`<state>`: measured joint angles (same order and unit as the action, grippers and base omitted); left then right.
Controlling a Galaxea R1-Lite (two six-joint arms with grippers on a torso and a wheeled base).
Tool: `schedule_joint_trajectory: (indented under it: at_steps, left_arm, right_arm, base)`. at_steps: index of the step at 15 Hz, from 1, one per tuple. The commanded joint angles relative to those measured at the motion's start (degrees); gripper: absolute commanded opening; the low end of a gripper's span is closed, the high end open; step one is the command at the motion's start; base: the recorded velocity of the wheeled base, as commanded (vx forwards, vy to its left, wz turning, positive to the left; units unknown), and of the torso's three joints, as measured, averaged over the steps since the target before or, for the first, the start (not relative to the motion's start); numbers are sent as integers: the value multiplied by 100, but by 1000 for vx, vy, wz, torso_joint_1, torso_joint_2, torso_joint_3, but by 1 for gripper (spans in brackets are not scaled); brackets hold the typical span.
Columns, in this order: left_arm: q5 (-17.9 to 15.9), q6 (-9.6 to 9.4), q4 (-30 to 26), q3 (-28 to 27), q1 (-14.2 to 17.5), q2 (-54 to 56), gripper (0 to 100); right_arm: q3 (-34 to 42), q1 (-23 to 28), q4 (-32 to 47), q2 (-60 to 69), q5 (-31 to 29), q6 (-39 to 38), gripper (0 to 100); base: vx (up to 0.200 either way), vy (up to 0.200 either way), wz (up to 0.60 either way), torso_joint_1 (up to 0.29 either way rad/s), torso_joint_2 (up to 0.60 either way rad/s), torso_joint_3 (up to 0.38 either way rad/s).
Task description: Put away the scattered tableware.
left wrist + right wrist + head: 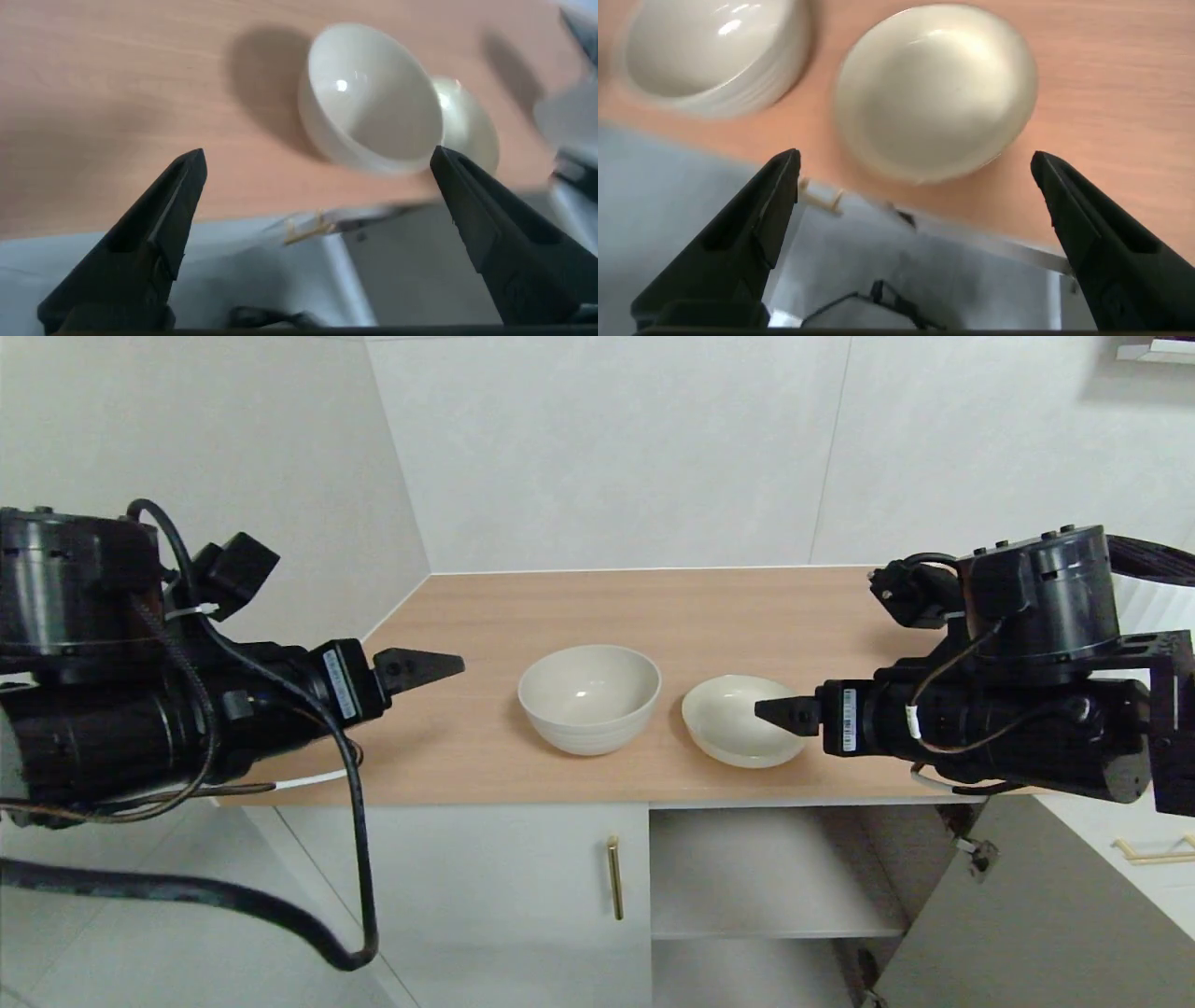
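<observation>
Two white bowls stand side by side near the front edge of the wooden counter (653, 607). The deeper bowl (589, 697) (372, 98) (705, 47) is on the left, the shallow bowl (742, 721) (936, 89) (464, 121) on the right. My left gripper (425, 667) (318, 168) hovers open over the counter's left part, a short way left of the deep bowl. My right gripper (780, 711) (915, 173) is open, its tip above the shallow bowl's right side. Neither holds anything.
Below the counter a cabinet door with a gold handle (613, 877) is shut, and beside it an open compartment with a shelf (756, 919) shows; its door (1018, 915) swings out to the right. Tiled walls close the back and left.
</observation>
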<state>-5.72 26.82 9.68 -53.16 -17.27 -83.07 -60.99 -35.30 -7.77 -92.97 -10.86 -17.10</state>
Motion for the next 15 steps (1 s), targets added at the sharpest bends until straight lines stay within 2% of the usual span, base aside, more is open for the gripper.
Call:
schedule_joint_trajectory:
  at_steps: [1, 3, 5, 6, 9, 10, 13, 15]
  left_arm:
    - [141, 447, -19, -282, -250, -500, 100]
    - [132, 746, -10, -361, -391, -685, 100]
    - [132, 781, 16, -423, -487, -922, 100]
    - [132, 878, 34, -467, -496, -1080, 100]
    - [141, 1423, 34, -748, -514, -1476, 100]
    - [150, 1502, 34, -766, -602, -1581, 100]
    - [176, 1510, 52, -783, -654, -1774, 100]
    - [185, 1563, 254, -766, -654, -1889, 100]
  right_arm:
    - [-256, 129, 3, -389, -232, -118, 100]
    - [-343, 278, 3, -451, -259, -188, 100]
    - [-387, 358, 3, -503, -259, -197, 100]
    - [-396, 401, 3, -521, -259, -197, 100]
    - [-405, 410, -6, -565, -267, -197, 100]
    - [-405, 410, -6, -574, -267, -206, 100]
    - [-396, 410, -6, -574, -267, -206, 100]
    - [-396, 410, -6, -582, -267, -206, 100]
  base:
    - [0, 0, 0, 0, 0, 0]
    - [0, 0, 0, 0, 0, 0]
    - [0, 0, 0, 0, 0, 0]
    - [0, 0, 0, 0, 0, 0]
    - [0, 0, 0, 0, 0, 0]
    - [0, 0, 0, 0, 0, 0]
    - [0, 0, 0, 0, 0, 0]
    - [0, 0, 0, 0, 0, 0]
